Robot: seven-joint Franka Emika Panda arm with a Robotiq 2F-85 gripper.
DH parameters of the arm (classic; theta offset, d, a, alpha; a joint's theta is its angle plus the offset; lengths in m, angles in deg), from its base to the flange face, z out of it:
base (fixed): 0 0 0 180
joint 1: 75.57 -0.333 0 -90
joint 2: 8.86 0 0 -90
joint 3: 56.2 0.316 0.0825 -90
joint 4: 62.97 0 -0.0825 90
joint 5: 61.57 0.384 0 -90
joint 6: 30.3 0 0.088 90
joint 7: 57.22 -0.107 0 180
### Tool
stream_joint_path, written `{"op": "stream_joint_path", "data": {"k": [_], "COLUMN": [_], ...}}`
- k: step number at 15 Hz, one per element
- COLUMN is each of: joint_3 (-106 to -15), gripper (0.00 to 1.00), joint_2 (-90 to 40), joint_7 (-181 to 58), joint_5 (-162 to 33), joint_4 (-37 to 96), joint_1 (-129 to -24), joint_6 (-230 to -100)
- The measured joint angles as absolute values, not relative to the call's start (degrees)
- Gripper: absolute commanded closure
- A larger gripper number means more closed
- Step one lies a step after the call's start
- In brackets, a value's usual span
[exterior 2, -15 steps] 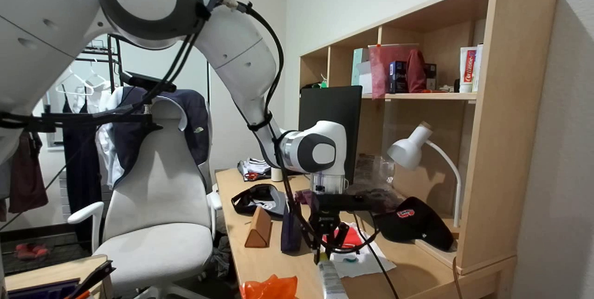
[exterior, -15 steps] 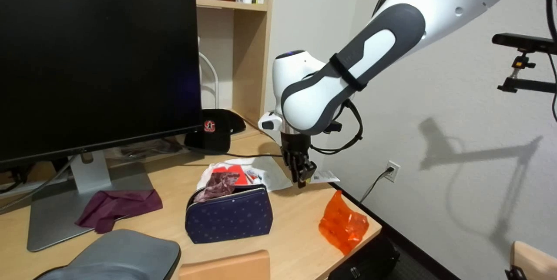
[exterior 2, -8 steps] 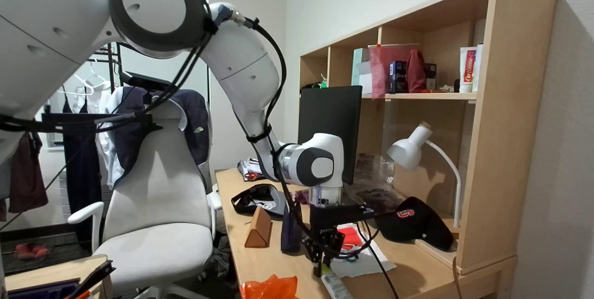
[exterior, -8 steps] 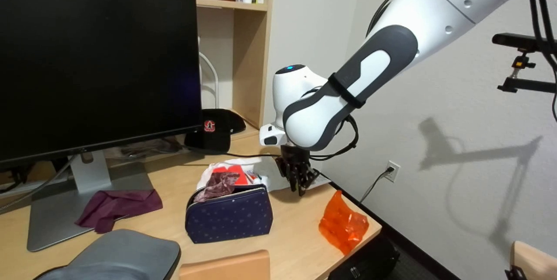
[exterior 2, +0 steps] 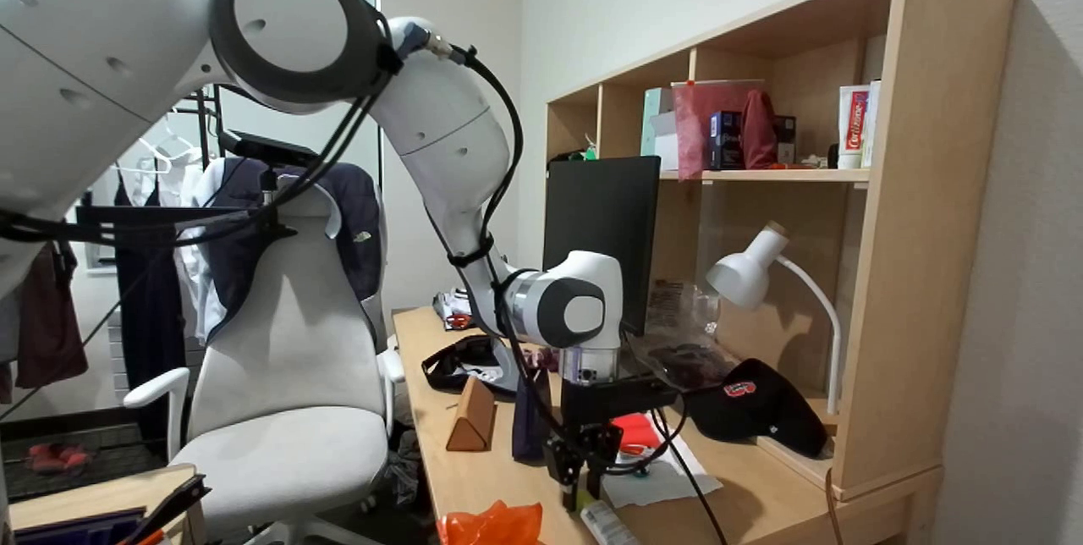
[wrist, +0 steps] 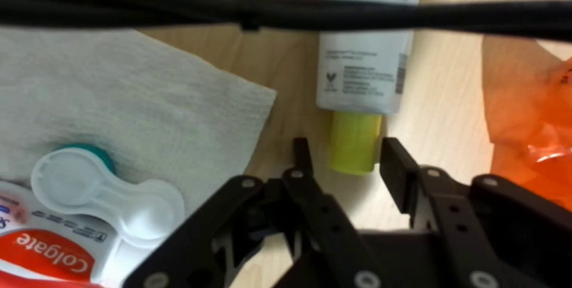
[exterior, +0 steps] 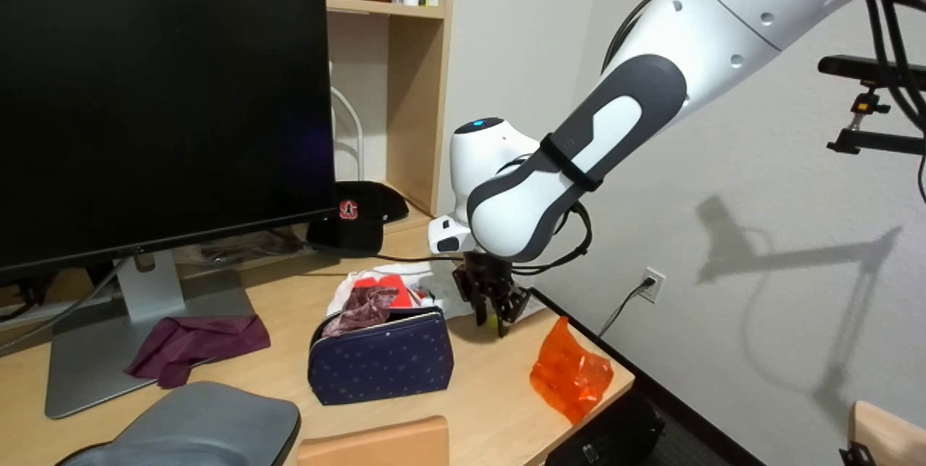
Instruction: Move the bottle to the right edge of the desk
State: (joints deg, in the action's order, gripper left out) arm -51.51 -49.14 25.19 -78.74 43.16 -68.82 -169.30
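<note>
Because the yellow cap of the slim white bottle lies off-centre between the parted black jointed fingers, a slight rightward shift in the wrist view should even the grip. Left to right there, the tan wooden tabletop carries one double-lobed white plastic case, one bottle, one crinkled orange plastic packet.

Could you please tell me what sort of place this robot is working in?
Probably a bedroom or dorm room with a study corner, judging by the desk, the hanging clothes and the Colgate package.
</note>
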Motion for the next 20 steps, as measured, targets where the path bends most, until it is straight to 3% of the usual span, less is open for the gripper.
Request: {"op": "stream_joint_path", "data": {"k": [4, 20], "joint_3": [-51.68, -56.55], "gripper": [0.01, 0.00], "joint_2": [-48.81, -27.91], "joint_7": [21.22, -3.64], "joint_5": [-74.08, -58.57], "joint_4": [43.43, 53.69], "joint_1": [-68.64, -64.40], "joint_6": [-174.04, -168.89]}}
